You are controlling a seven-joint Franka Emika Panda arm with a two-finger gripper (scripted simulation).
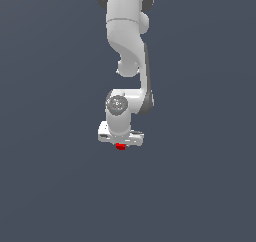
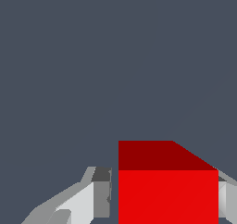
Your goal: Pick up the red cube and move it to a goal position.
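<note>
You see the arm [image 1: 127, 46] coming down from the top centre of the exterior view, white against a flat dark grey-blue ground. Its gripper [image 1: 120, 145] sits just below the middle of the frame, pointing down. The cube [image 1: 120, 146] shows as a small red patch right under the gripper body, between the fingertips, a little below the frame's centre.

In the wrist view the cube [image 2: 167, 195] fills the lower right of the frame, its bright front face cut off by the bottom edge and its darker top face sloping away above it. One finger [image 2: 99, 197] stands in the lower left, with a thin dark gap between its pad and the cube's side. The other finger [image 2: 227, 197] shows only as a sliver at the right edge, tight against the cube.

The jaws are narrowed around the cube, yet you cannot tell from these views whether they grip it, nor whether it rests on the ground or is lifted
</note>
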